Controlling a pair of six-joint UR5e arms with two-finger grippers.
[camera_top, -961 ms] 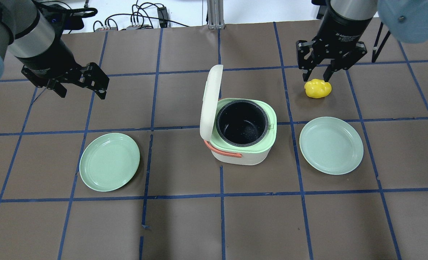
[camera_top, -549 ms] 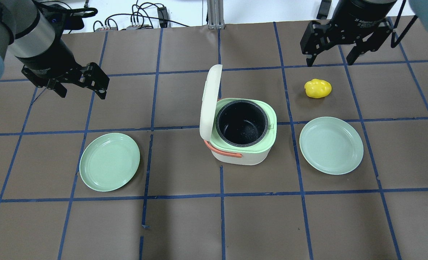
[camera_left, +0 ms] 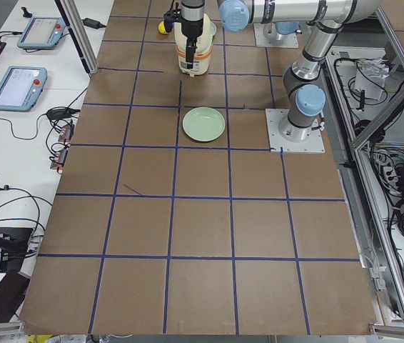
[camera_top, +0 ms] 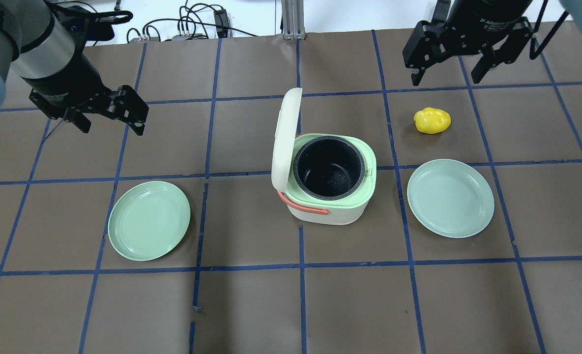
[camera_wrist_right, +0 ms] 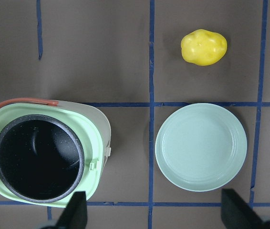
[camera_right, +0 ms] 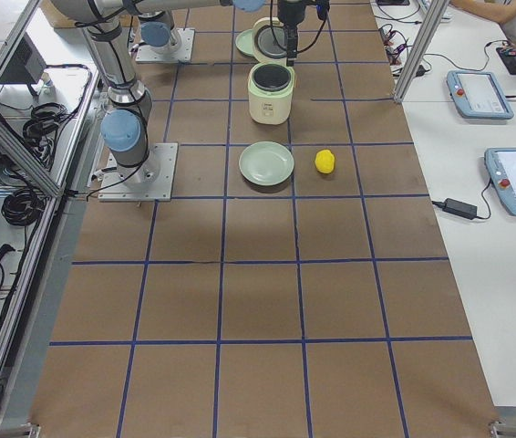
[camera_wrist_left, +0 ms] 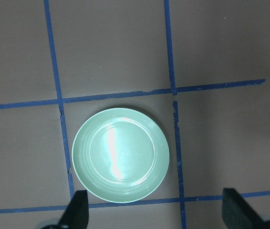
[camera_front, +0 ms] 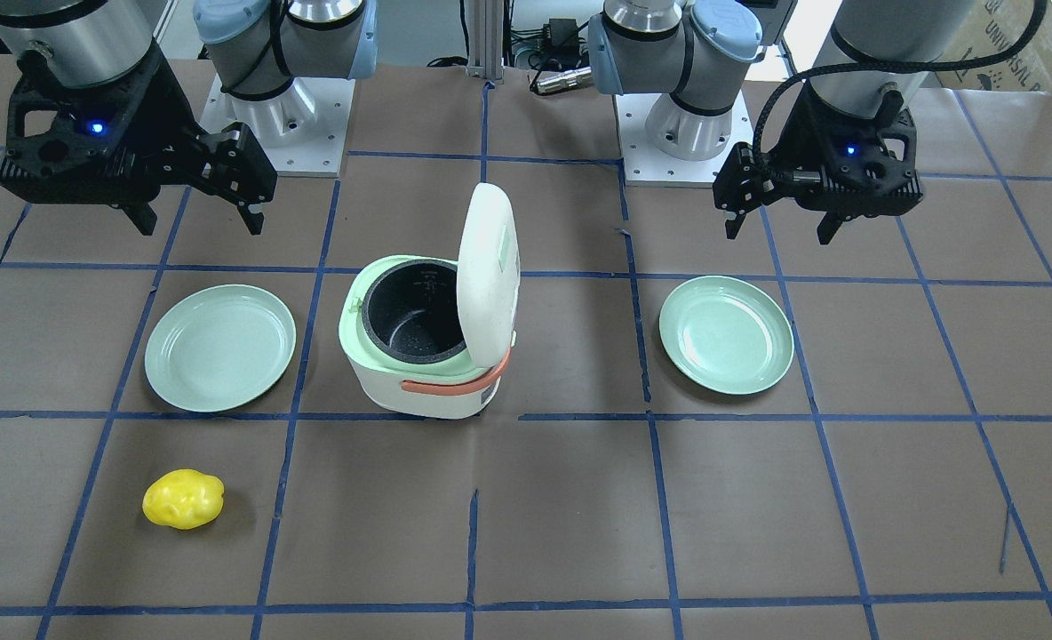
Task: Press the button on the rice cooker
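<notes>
The right fingers (camera_top: 415, 77) are spread wide with nothing between them, raised off the worktop (camera_top: 251, 305). Nearest below them lies a pale green plate, then a yellow lumpy thing (camera_top: 432, 120). In the right wrist view that plate sits in the gap between the two fingertips. The rice cooker (camera_top: 330, 209) stands farther off, out beyond their inner finger toward the middle of the worktop. Its lid (camera_top: 286, 137) stands upright and the dark pot (camera_top: 329, 167) is open to view.

The left fingers (camera_top: 139, 127) are just as wide apart and also empty. A second green plate (camera_top: 149, 220) lies between their tips in the left wrist view, and the cooker is well off to their inner side.

No button can be told for sure. A small tab (camera_wrist_right: 107, 151) juts from the cooker's green rim on the side facing the right fingers. The lid is cut off by the frame edge in the right wrist view. Only a white sliver of the cooker shows in the left wrist view.

The right wrist bears "2F Adaptive"; the rest of that label is unreadable. The markings inside the pot are too small to read.
</notes>
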